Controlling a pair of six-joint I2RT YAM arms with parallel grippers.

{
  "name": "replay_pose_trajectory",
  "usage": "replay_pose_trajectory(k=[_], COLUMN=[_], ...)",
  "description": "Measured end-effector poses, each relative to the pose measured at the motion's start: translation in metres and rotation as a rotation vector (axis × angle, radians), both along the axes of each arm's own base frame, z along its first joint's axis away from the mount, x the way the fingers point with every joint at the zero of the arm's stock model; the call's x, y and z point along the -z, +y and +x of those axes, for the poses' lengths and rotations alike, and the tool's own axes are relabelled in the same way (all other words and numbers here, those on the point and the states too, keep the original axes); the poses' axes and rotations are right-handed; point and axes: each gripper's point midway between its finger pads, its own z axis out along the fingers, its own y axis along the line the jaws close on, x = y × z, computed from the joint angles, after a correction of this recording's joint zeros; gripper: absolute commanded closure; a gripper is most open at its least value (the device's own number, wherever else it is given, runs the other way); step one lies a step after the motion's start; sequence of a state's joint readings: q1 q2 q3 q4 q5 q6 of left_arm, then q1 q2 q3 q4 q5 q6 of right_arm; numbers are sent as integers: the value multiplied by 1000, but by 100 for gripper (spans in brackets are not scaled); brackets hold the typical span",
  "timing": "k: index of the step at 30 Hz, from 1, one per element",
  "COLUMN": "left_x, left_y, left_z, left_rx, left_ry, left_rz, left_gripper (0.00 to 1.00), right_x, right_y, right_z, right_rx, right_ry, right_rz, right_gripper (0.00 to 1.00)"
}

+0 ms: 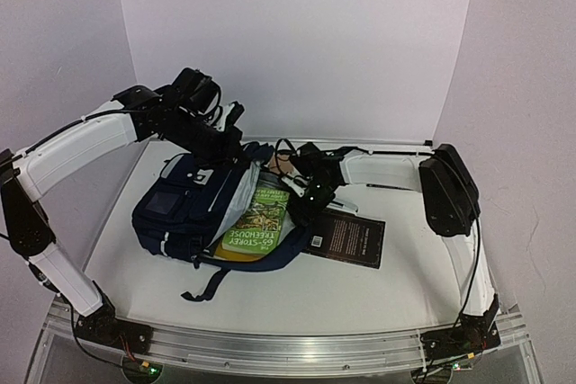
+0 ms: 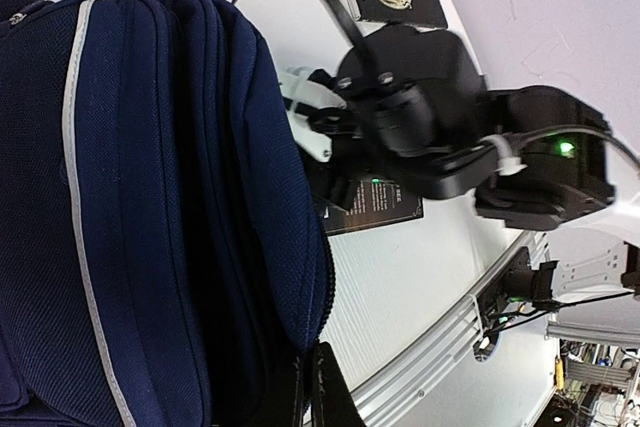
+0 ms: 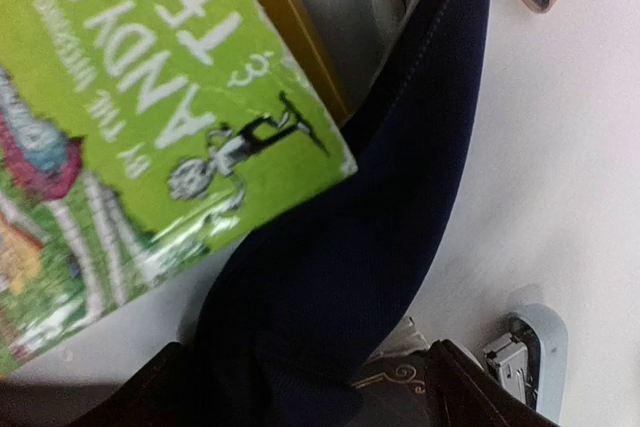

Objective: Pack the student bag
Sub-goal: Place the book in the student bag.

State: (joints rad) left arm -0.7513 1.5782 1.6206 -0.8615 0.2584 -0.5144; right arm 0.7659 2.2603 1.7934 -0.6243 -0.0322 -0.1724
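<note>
Navy edge of student bag [image 3: 330, 277] runs through right hand [image 3: 310, 399], spread apart. Bag lies centre-left on bench [image 1: 360, 299], left hand [image 1: 227, 137] closed at its top. Best, I'd say: slide green book [image 1: 261, 213] deeper.

L arm [image 1: 81, 146] arches high from the table's [image 1: 360, 294] near-left corner, left gripper [image 1: 229, 137] pinched closed. R arm [image 1: 396, 173] bends in from the right edge, right gripper [image 1: 309, 202] low, its 2 fingers [image 3: 470, 392] spread wide.
</note>
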Motion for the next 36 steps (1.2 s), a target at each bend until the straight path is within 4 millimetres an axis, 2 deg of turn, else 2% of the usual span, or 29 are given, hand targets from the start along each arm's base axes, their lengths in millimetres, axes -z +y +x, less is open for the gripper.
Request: replay_pose_trajectory(k=[3, 8, 13, 16, 17, 19, 20, 22, 24, 26, 28, 30, 33, 36], left_x=[0, 1, 4, 3, 3, 4, 5, 10, 20, 41, 60, 71, 69, 71], left_y=[0, 1, 8, 12, 13, 13, 13, 12, 14, 23, 39, 59, 88, 111], left_z=[0, 1, -2, -5, -5, -6, -7, -12, -17, -26, -38, -50, -64, -74], left_rx=[-7, -16, -39, -50, -51, -49, -47, -28, -29, -52, -91, -147, -251, -354], left_ry=[3, 0, 5, 0, 0, 4, 11, 32, 65, 110, 150, 173, 181, 196], left_rz=[-6, -16, -20, -21, -21, -21, -22, -19, -16, 11, 45, 69, 64, 41], left_gripper=[100, 100, 100, 99, 96, 75, 63, 47, 29, 19, 17, 17, 17, 18], right_x=[2, -20, -35, -43, -47, -51, -53, -55, -57, -58, -59, -61, -69, -79], right_y=[3, 6, 7, 7, 4, 0, -1, -1, -1, 0, 1, 1, -2, -15], right_z=[9, 33, 44, 45, 45, 43, 39, 28, 15, 1, -8, -12, -11, 2], right_rx=[-12, 22, 89, 115, 126, 132, 129, 110, 92, 80, 81, 84, 96, 123], right_ry=[-49, -170, -192, -160, -138, -90, -56, 24, 95, 163, 213, 244, 271, 275], right_rz=[-40, -61, -4, 68, 103, 164, 202, 280, 341, 386, 419, 443, 484, 521], right_gripper=[30, 53, 79, 84, 86, 87, 87, 82, 65, 51, 40, 34, 23, 16])
